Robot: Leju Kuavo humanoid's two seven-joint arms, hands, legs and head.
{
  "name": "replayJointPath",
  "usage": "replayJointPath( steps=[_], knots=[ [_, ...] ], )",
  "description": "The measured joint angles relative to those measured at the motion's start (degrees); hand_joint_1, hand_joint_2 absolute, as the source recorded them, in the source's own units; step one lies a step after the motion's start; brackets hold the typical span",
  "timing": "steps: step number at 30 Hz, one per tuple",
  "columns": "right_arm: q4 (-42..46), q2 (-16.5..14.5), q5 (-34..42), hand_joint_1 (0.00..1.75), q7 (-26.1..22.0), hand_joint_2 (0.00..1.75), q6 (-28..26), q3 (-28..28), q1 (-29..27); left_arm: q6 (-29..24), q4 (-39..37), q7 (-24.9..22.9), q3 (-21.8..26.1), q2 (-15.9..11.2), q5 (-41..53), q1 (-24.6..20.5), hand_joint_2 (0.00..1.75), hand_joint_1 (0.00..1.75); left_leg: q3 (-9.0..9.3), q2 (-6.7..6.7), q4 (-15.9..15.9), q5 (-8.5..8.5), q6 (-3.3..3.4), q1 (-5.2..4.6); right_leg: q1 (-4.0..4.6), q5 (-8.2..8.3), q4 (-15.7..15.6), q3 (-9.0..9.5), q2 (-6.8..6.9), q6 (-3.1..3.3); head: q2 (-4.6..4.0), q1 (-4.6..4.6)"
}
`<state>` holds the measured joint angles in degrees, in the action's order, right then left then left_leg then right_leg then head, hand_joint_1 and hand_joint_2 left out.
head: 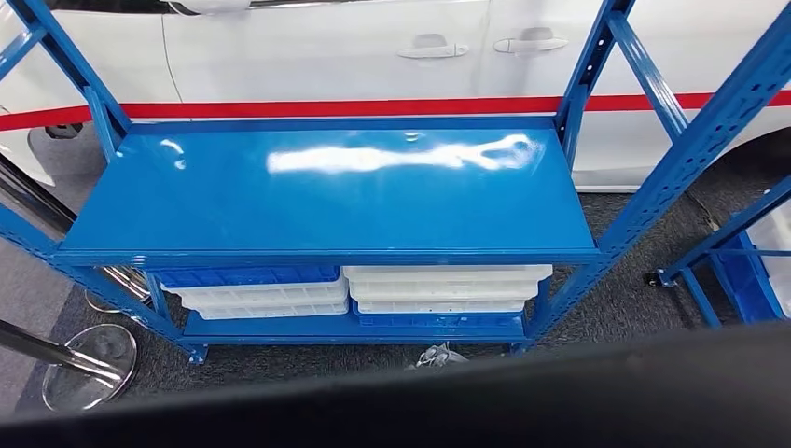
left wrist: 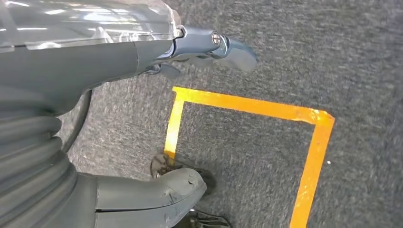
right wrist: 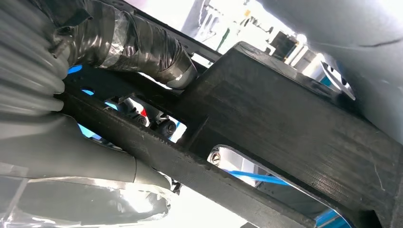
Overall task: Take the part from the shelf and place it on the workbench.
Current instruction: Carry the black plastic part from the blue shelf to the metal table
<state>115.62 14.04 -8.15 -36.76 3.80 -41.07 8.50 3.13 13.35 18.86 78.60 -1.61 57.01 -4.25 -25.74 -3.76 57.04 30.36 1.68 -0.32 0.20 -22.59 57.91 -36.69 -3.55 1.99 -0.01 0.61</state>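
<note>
**A:** Looking at the black part (right wrist: 285, 123) here. Sitting clamped in the right hand (right wrist: 71, 152), taped fingers on one face, thumb on the other. Also cutting across the bottom of the head view, hanging just short of the blue shelf (head: 326, 205).

**B:** Guessing stiff layered plastic, light-ish for its bulk, maybe a bit slick. Probably best gripping the thick bar beside the cutouts, not the thin edges. Left hand (left wrist: 119, 61) hanging over carpet, fingers apart, holding nothing.
</note>
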Motion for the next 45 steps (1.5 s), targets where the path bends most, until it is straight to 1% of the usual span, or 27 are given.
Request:
replayJointPath(
  steps=[3,5,7,8,9,10,12,14,15,16,18,19,21,23,24,26,28,30,31,34,36,38,39,40,41,43,45],
  knots=[
    [-0.2,0.2,0.0,1.75,0.0,1.75,0.1,-0.3,0.4,0.0,0.0,0.3,0.0,-0.3,0.0,-0.3,1.75,0.0,0.16,0.75,-2.1,-1.24,0.45,-0.2,-0.4,1.29,-0.5,-0.4,-0.63,-1.09,0.0,0.01],
    [-0.3,0.4,0.0,1.75,0.1,1.75,0.1,-0.4,0.8,0.1,0.0,0.4,0.0,-0.3,0.0,-0.5,1.75,0.0,-0.71,1.79,-3.2,-3.03,0.9,0.07,-0.29,-1.8,1.7,-1.45,0.9,-1.54,0.0,-0.02],
    [-0.5,0.6,0.0,1.75,0.2,1.75,0.1,-0.4,1.1,0.1,0.0,0.4,0.0,-0.2,0.0,-0.4,1.75,0.0,-2.24,2.73,-3.4,-4.47,1.07,0.23,-0.54,-7.9,7.9,-3.22,2.62,-1.93,0.0,-0.03],
    [-0.6,0.6,-0.1,1.75,0.3,1.75,0.1,-0.4,1.2,0.1,0.0,0.4,0.0,-0.2,0.0,-0.3,1.75,0.0,-3.21,3.19,-3.2,-5.11,0.92,0.29,-0.79,-9.89,11.6,-3.97,2.9,-2.24,0.0,-0.02],
    [-0.7,0.6,-0.1,1.75,0.3,1.75,0.1,-0.5,1.2,0.1,0.0,0.3,0.0,-0.2,0.0,-0.2,1.75,0.0,-4.3,3.62,-2.9,-5.73,0.73,0.39,-1.03,-10.29,14.4,-4.15,3.03,-2.59,-0.01,-0.02],
    [-0.7,0.6,-0.2,1.75,0.4,1.75,0.1,-0.5,1.2,0.0,0.0,0.3,0.0,-0.1,0.0,-0.2,1.75,0.0,-5.47,3.99,-2.4,-6.27,0.48,0.53,-1.29,-9.38,15.6,-3.54,3.12,-2.93,-0.01,-0.02],
    [-0.8,0.6,-0.2,1.75,0.4,1.75,0.1,-0.5,1.2,0.0,0.0,0.2,0.0,-0.1,0.0,-0.2,1.75,0.0,-7.73,4.45,-1.2,-7.04,-0.13,0.85,-1.83,-6.25,12.3,0.67,3.34,-3.54,-0.01,-0.02],
    [-0.8,0.6,-0.2,1.75,0.4,1.75,0.1,-0.5,1.2,0.0,0.0,0.2,0.0,0.0,0.0,-0.3,1.75,0.0,-9.53,4.55,0.4,-7.45,-0.82,0.94,-1.96,-6.74,4.6,6.54,3.43,-3.65,-0.01,-0.02],
    [-0.8,0.6,-0.2,1.75,0.4,1.75,0.1,-0.5,1.3,0.0,0.0,0.2,0.0,0.0,0.0,-0.3,1.75,0.0,-10.1,4.55,1.0,-7.71,-1.24,0.9,-1.88,-7.7,1.9,8.29,3.44,-3.4,-0.01,-0.02],
    [-0.8,0.6,-0.3,1.75,0.5,1.75,0.1,-0.5,1.3,0.0,0.0,0.2,0.0,0.0,0.0,-0.3,1.75,0.0,-10.48,4.53,1.3,-8.06,-1.67,0.91,-1.66,-8.51,0.4,9.0,3.41,-2.97,-0.01,-0.02],
    [-0.8,0.7,-0.3,1.75,0.5,1.75,0.2,-0.5,1.4,0.0,0.0,0.2,0.0,0.0,0.1,-0.2,1.75,0.0,-10.81,4.46,1.4,-8.67,-2.54,1.15,-1.49,-8.01,0.2,8.3,3.56,-1.77,-0.01,-0.03],
    [-0.8,0.7,-0.3,1.75,0.5,1.75,0.3,-0.5,1.4,0.0,0.0,0.2,0.0,0.1,0.1,-0.2,1.75,0.0,-11.17,4.41,1.9,-7.83,-2.89,1.32,-1.47,-7.42,0.2,7.8,3.69,-1.15,-0.01,-0.03],
    [-0.8,0.7,-0.2,1.75,0.5,1.75,0.6,-0.5,1.5,0.0,0.0,0.2,0.0,0.2,0.1,-0.1,1.75,0.0,-12.63,4.32,5.9,-2.94,-3.41,1.54,-1.48,-6.03,0.1,6.41,3.94,-0.2,-0.01,-0.02],
    [-0.9,0.7,-0.1,1.75,0.7,1.75,0.9,-0.6,1.5,0.0,-0.1,0.2,0.0,0.3,0.1,-0.1,1.75,0.0,-14.32,4.29,12.8,2.52,-3.7,1.57,-1.21,-4.62,0.2,4.59,3.96,0.13,-0.01,-0.02],
    [-0.9,0.7,-0.1,1.75,0.8,1.75,1.0,-0.6,1.5,0.0,-0.1,0.2,0.0,0.3,0.1,-0.1,1.75,0.0,-14.56,4.28,15.6,3.47,-3.72,1.57,-1.06,-3.94,0.3,3.61,3.95,0.17,-0.01,-0.02],
    [-0.9,0.7,0.0,1.75,1.1,1.75,1.0,-0.7,1.5,-0.1,-0.1,0.2,0.0,0.3,0.1,-0.2,1.75,0.0,-12.48,4.25,16.5,1.46,-3.38,1.49,-0.75,-2.66,0.6,1.62,3.92,0.14,-0.01,-0.02],
    [-0.8,0.7,0.0,1.75,1.3,1.75,1.1,-0.8,1.5,-0.1,-0.1,0.2,0.0,0.3,0.1,-0.2,1.75,0.0,-6.63,4.13,10.2,-0.85,-2.37,1.17,-0.47,-1.48,0.8,0.12,3.89,-0.01,-0.01,-0.02],
    [-0.8,0.6,0.0,1.75,1.3,1.75,1.1,-0.8,1.5,-0.2,-0.1,0.2,0.0,0.2,0.1,-0.4,1.75,0.0,-0.97,4.05,2.2,-0.07,-1.4,0.66,-0.34,-0.39,0.8,-0.46,3.98,-0.44,-0.01,-0.04],
    [-0.8,0.6,0.0,1.75,1.4,1.75,1.1,-0.8,1.5,-0.2,-0.1,0.1,0.0,0.2,0.1,-0.5,1.75,0.0,0.37,4.04,-0.1,0.53,-1.08,0.41,-0.44,0.16,0.6,-0.48,4.08,-0.78,0.0,-0.05],
    [-0.8,0.6,0.0,1.75,1.5,1.75,1.1,-0.8,1.5,-0.3,-0.1,0.0,0.0,0.2,0.1,-0.5,1.75,0.0,0.04,4.18,-1.9,-1.12,-0.26,0.26,-0.78,0.76,0.2,-0.7,4.15,-1.88,-0.01,-0.09],
    [-0.8,0.6,0.1,1.75,1.6,1.75,1.3,-0.8,1.5,-0.3,-0.1,0.0,0.0,0.4,0.1,-0.5,1.75,0.0,-1.27,4.44,-2.5,-2.93,0.45,0.5,-0.86,-3.49,3.3,-1.9,3.95,-2.34,-0.01,-0.1],
    [-0.8,0.6,0.5,1.75,1.9,1.75,1.4,-0.8,1.4,-0.3,-0.1,-0.2,0.0,0.6,0.0,-0.5,1.75,0.0,-3.12,4.59,-2.4,-4.36,0.75,0.37,-0.95,-9.33,10.2,-3.69,3.8,-2.69,0.0,-0.11],
    [-0.9,0.6,0.7,1.75,2.1,1.75,1.5,-0.8,1.3,-0.4,-0.1,-0.4,0.0,0.8,0.0,-0.4,1.75,0.0,-4.16,4.62,-2.2,-5.05,0.7,0.34,-0.97,-10.6,13.6,-4.25,3.79,-2.88,-0.01,-0.11],
    [-0.9,0.6,1.0,1.75,2.3,1.75,1.5,-0.8,1.2,-0.4,-0.1,-0.6,0.0,0.9,0.0,-0.4,1.75,0.0,-5.27,4.66,-1.9,-5.71,0.61,0.33,-0.99,-10.4,15.8,-4.18,3.79,-3.03,0.0,-0.11],
    [-1.0,0.6,1.2,1.75,2.5,1.75,1.5,-0.8,1.1,-0.6,-0.1,-0.7,0.0,1.0,-0.1,-0.4,1.75,0.0,-6.43,4.68,-1.5,-6.29,0.48,0.35,-1.03,-9.09,16.2,-3.21,3.79,-3.12,-0.01,-0.11],
    [-1.2,0.6,1.8,1.75,3.0,1.75,1.8,-0.8,0.8,-0.8,-0.1,-1.2,0.0,1.2,-0.2,-0.2,1.75,0.0,-8.54,4.68,-0.4,-7.17,0.1,0.39,-1.11,-6.41,11.0,1.86,3.81,-3.07,-0.01,-0.1],
    [-1.3,0.6,2.4,1.75,3.4,1.75,2.1,-0.8,0.5,-1.0,-0.1,-1.8,0.0,1.3,-0.3,-0.1,1.75,0.0,-10.06,4.61,0.8,-7.74,-0.42,0.27,-0.93,-7.2,3.2,7.39,3.79,-2.59,0.0,-0.09]
  ],
)
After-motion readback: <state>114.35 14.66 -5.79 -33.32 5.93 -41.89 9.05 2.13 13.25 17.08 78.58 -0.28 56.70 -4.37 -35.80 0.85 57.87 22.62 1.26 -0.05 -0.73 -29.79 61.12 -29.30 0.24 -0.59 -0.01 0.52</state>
